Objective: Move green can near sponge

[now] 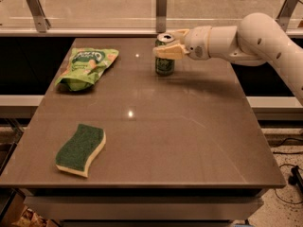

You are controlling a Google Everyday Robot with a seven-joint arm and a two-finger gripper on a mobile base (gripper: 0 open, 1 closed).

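Observation:
The green can (164, 64) stands upright at the far middle of the table, silver top up. My gripper (168, 43) reaches in from the right and is closing on the can's upper part, one pale finger (166, 52) across its front and the other behind it. The can's base touches the table. The sponge (80, 149), dark green on top over pale yellow foam, lies flat near the front left corner, far from the can.
A light-green snack bag (87, 66) lies at the far left of the brown table (189, 141). A glass rail with metal posts (161, 8) runs behind the table's far edge. My white arm (255, 37) spans the far right.

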